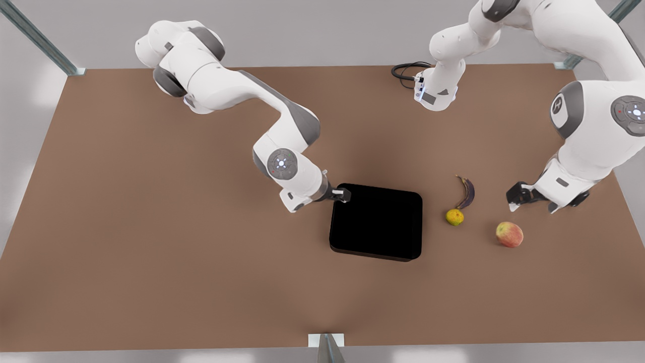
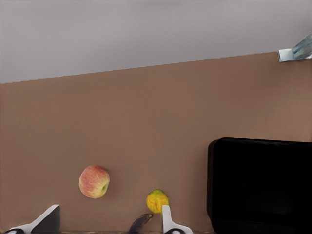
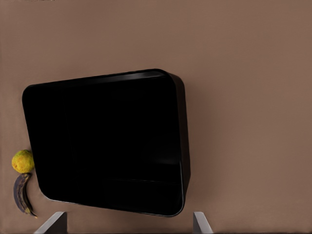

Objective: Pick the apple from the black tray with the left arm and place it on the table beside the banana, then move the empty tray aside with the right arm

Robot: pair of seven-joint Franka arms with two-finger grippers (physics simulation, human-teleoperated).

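Note:
The black tray [image 1: 376,222] lies empty in the middle of the brown table [image 1: 151,227]. The apple [image 1: 509,234] [image 2: 94,181] rests on the table toward the front view's right, past the dark banana [image 1: 466,192] [image 2: 140,223] [image 3: 22,194]. My left gripper [image 1: 514,199] [image 2: 109,210] hovers open just behind the apple, holding nothing. At the tray's far corner on the front view's left, my right gripper [image 1: 342,194] [image 3: 129,214] is open, its fingers on either side of the tray's [image 3: 107,141] edge.
A small yellow-green round fruit [image 1: 454,217] [image 2: 157,201] [image 3: 23,161] sits at the banana's lower tip, between tray [image 2: 263,185] and apple. A black cable [image 1: 405,70] loops at the table's back edge. A metal bracket [image 1: 326,343] stands at the front edge.

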